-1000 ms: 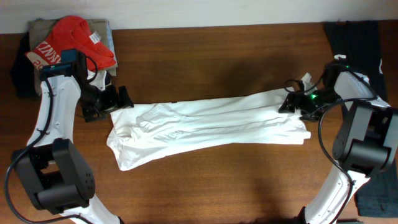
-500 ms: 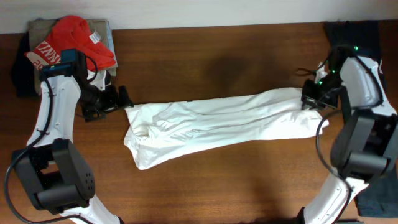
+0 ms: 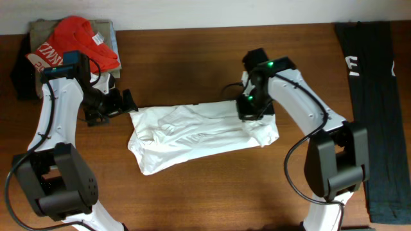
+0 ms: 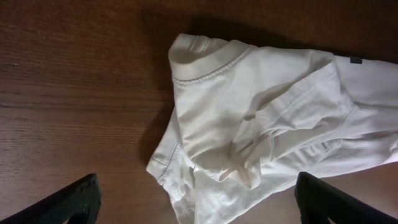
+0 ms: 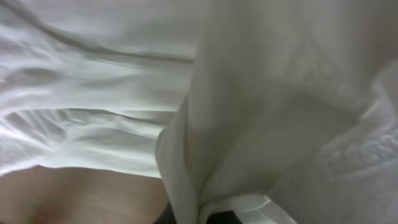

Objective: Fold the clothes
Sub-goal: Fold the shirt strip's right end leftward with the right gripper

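A white shirt point(image 3: 192, 131) lies crumpled across the middle of the brown table point(image 3: 192, 58), its right end lifted and carried back over its middle. My right gripper point(image 3: 248, 108) hangs over that doubled part, shut on a fold of the shirt. In the right wrist view the shirt point(image 5: 249, 93) fills nearly everything, and only a dark bit of the gripper point(image 5: 211, 218) shows under the pinched hem. My left gripper point(image 3: 125, 106) stands open just left of the collar end. In the left wrist view the collar point(image 4: 208, 59) lies ahead of the wide-apart fingers point(image 4: 71, 199).
A pile of clothes topped by a red garment point(image 3: 77, 42) sits at the back left corner, close behind my left arm. A long dark garment point(image 3: 372, 96) lies spread along the right edge of the table.
My right gripper closed on the shirt's right end and swept it far to the left, doubling it over the middle. The shirt's left end slid slightly right. The left arm has not moved.
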You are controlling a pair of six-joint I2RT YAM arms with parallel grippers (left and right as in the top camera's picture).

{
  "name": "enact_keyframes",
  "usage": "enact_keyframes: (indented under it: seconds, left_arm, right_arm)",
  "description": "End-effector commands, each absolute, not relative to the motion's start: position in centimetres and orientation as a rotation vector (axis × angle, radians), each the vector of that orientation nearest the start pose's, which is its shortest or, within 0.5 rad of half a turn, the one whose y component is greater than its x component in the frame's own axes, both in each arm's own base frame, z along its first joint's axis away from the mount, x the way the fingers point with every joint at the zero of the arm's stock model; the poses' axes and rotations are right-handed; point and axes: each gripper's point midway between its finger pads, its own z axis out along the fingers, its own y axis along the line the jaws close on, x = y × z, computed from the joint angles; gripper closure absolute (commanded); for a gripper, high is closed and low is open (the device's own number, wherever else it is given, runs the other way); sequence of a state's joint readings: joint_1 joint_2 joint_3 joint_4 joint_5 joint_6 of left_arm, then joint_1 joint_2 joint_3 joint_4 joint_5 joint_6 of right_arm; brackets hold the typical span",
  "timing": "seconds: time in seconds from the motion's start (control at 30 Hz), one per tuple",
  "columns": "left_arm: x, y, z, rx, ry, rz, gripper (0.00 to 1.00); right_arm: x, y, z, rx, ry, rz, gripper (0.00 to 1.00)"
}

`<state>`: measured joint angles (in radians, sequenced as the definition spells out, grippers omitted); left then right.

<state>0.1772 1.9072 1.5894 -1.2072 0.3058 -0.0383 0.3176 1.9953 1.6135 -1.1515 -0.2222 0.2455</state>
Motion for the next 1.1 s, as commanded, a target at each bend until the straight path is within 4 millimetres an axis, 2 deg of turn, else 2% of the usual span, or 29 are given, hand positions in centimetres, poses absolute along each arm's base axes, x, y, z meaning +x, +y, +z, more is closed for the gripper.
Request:
enact_keyframes:
  seconds: [0.0,0.07,0.1,0.13,0.2,0.27,0.3,0.37,0.4,0.47,0.5,0.53,0.57,0.6,0.7,0.77,0.83,0.87,0.93,1.0,1.03,1.07]
  left_arm:
    - [37.5,1.5,11.1,-0.311,3.006,-0.458,0.01]
    - [37.5,1.5,11.1,-0.311,3.006,-0.458,0.01]
    - [37.5,1.5,11.1,-0.311,3.006,-0.457,0.01]
    - [37.5,1.5,11.1,-0.311,3.006,-0.457,0.01]
    - [37.5,1.5,11.1,-0.311,3.006,-0.458,0.01]
    - [37.5,1.5,11.1,-0.311,3.006,-0.458,0.01]
    - [37.5,1.5,11.1,-0.311,3.006,-0.458,0.01]
    - [37.5,1.5,11.1,-0.311,3.006,-0.458,0.01]
    - [37.5,1.5,11.1,-0.311,3.007,-0.458,0.01]
    - [37.5,1.5,11.1,-0.311,3.007,-0.458,0.01]
    - [37.5,1.5,11.1,-0.312,3.007,-0.458,0.01]
    - [37.5,1.5,11.1,-0.311,3.006,-0.458,0.01]
    - [37.5,1.5,11.1,-0.311,3.006,-0.458,0.01]
    - [37.5,1.5,11.1,-0.311,3.006,-0.458,0.01]
    - [37.5,1.5,11.1,-0.312,3.007,-0.458,0.01]
    - [37.5,1.5,11.1,-0.312,3.007,-0.458,0.01]
    - [37.5,1.5,11.1,-0.312,3.007,-0.459,0.01]
    - [37.5,1.5,11.1,-0.312,3.007,-0.459,0.01]
    - [37.4,1.5,11.1,-0.312,3.007,-0.459,0.01]
    - [37.5,1.5,11.1,-0.312,3.007,-0.458,0.01]
    - [37.5,1.5,11.1,-0.312,3.007,-0.458,0.01]
    - [37.5,1.5,11.1,-0.312,3.007,-0.458,0.01]
  right_arm:
    - [35.0,18.6,7.9,-0.115,3.127,0.383,0.93]
    - [34.8,20.5,7.9,-0.149,3.104,0.397,0.86]
    - [34.7,21.5,8.0,-0.172,3.089,0.409,0.87]
    - [34.7,22.2,8.0,-0.173,3.079,0.416,0.77]
    - [34.7,23.7,8.2,-0.205,3.047,0.437,0.21]
    - [35.0,23.2,9.5,-0.211,3.053,0.428,0.16]
    - [35.3,22.5,10.4,-0.216,3.054,0.420,0.16]
    - [36.7,19.1,12.9,-0.145,3.054,0.327,0.16]
    - [37.3,17.0,13.6,-0.097,3.055,0.254,0.16]
    - [37.1,14.0,13.2,-0.072,3.099,0.214,0.18]
    - [36.4,13.1,12.3,-0.039,3.143,0.203,0.30]
    - [35.3,12.6,10.9,-0.029,3.194,0.184,0.48]
    - [34.4,12.8,9.4,-0.042,3.221,0.179,0.57]
    - [33.7,13.5,8.0,-0.056,3.239,0.207,0.61]
    - [31.5,16.8,4.1,-0.080,3.265,0.419,0.69]
    - [30.0,18.5,2.4,-0.110,3.273,0.500,0.69]
    - [28.1,19.0,1.2,-0.099,3.320,0.453,0.68]
    - [27.8,18.7,1.0,-0.093,3.332,0.394,0.72]
    - [27.9,17.1,1.6,0.021,3.353,0.261,0.93]
    - [29.6,14.7,4.5,0.069,3.332,0.094,0.93]
    - [31.3,13.6,7.4,0.092,3.290,0.032,0.88]
    - [32.0,13.7,8.8,0.085,3.267,0.045,0.84]
